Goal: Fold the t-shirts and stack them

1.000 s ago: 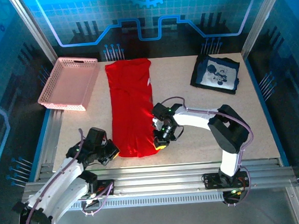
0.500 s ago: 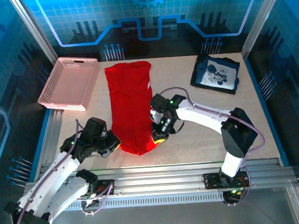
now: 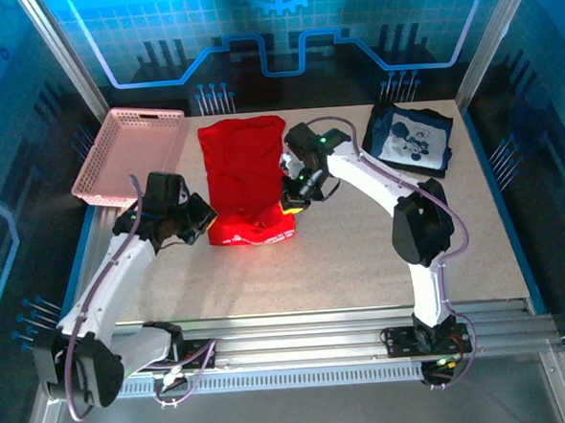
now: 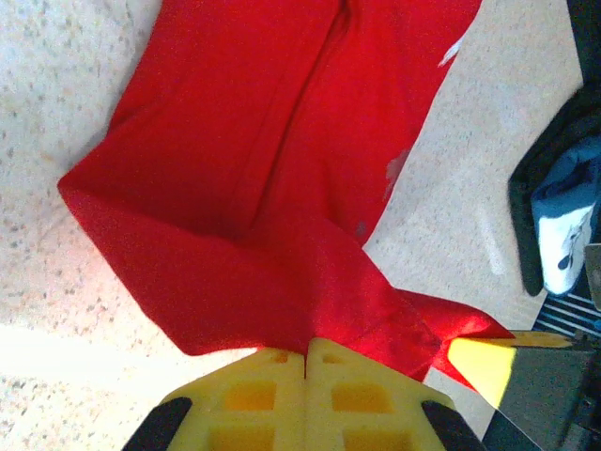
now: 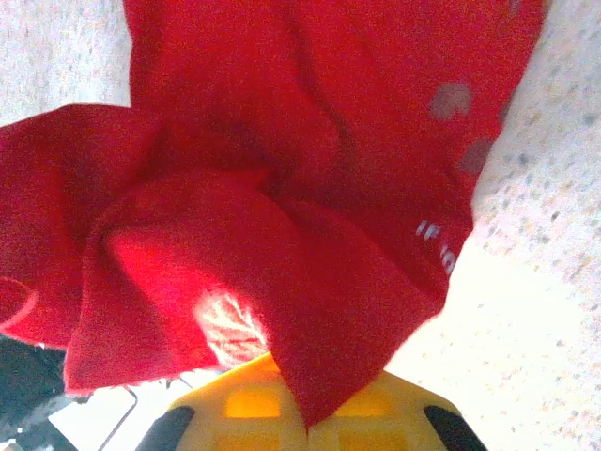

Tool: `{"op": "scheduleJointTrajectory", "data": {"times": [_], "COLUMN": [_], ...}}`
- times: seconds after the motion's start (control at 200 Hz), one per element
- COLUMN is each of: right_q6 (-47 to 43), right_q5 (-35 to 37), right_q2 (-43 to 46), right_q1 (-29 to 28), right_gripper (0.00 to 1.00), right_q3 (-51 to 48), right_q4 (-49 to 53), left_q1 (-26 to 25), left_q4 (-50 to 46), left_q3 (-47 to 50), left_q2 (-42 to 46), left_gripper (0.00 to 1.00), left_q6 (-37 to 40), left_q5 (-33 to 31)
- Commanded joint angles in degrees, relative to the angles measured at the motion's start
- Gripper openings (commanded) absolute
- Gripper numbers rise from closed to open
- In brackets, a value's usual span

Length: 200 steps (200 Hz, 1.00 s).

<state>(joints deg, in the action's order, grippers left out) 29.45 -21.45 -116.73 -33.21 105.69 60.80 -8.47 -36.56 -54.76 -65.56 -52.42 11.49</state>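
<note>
- Carried toward the far edge since a second ago: near hem of the red t-shirt (image 3: 245, 175), both arms reaching further out with it.
- Lies lengthwise left of the table's (image 3: 362, 255) middle, top end at the far edge, near part doubled up and bunched.
- Left gripper (image 3: 205, 224): clenched on the hem's left corner, yellow fingers (image 4: 357, 395) pressed together on the cloth.
- Right gripper (image 3: 294, 203): clamped on the hem's right corner, cloth draped over it.
- Navy t-shirt (image 3: 408, 140): flat at the far right corner, well apart.
- Pink basket (image 3: 130, 156): at the far left corner.
</note>
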Motion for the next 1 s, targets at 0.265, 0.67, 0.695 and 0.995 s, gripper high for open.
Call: {"op": "scheduleJointTrajectory", "data": {"times": [0.265,0.67,0.695,0.995], "right_q6": [-1.8,0.8,1.0,3.2], "right_q5": [0.4,0.2,0.2,-0.7], "right_q2": [-10.0,-18.0,-18.4,-23.3], "right_q1": [3.6,5.4,5.5,6.7], "right_gripper": [0.08,0.09,0.08,0.10], "right_q3": [15.8,25.6,26.1,30.5], "right_q4": [5.3,5.3,5.3,2.8], "left_q1": [6.0,8.2,8.3,9.1], "left_q4": [6.0,8.7,8.8,10.9], "left_q3": [-3.2,-9.6,-10.0,-13.3], "left_q2": [-8.4,-17.4,-17.8,-24.9], "left_gripper": [0.00,0.00,0.00,0.00], "left_q6": [7.3,10.0,10.1,11.8], "left_q5": [4.4,4.9,4.9,4.8]}}
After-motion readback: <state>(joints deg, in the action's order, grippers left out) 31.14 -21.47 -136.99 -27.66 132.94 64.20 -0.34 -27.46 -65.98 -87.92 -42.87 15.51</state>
